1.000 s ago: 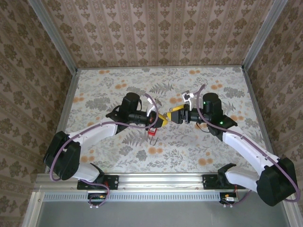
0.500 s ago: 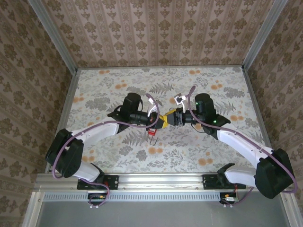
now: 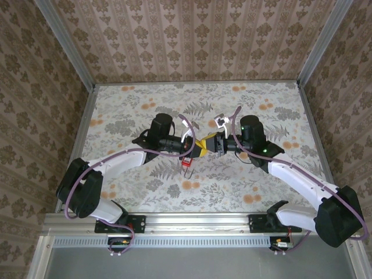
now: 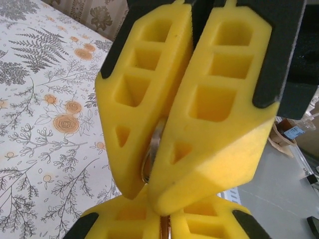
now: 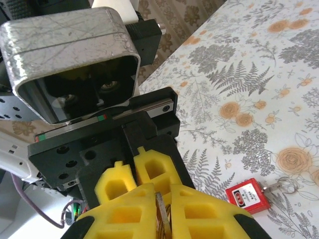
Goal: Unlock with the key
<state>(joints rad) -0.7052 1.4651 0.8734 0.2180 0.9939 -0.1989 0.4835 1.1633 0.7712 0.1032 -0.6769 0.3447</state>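
Left gripper [image 3: 196, 150] and right gripper [image 3: 210, 144] meet tip to tip over mid-worktop [image 3: 133, 99], left of centre and right of centre respectively. Key [image 4: 152, 152] sits between their fingers. Padlock [image 3: 187, 163] lies on the worktop just base-side of the junction.

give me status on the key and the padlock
Left tool and right tool both pinched on the key, tip to tip. Red padlock lying on the table, untouched. No obstruction seen.

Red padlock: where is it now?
The small red padlock lies on the floral table at the centre of the top view, just on the near side of the left gripper.
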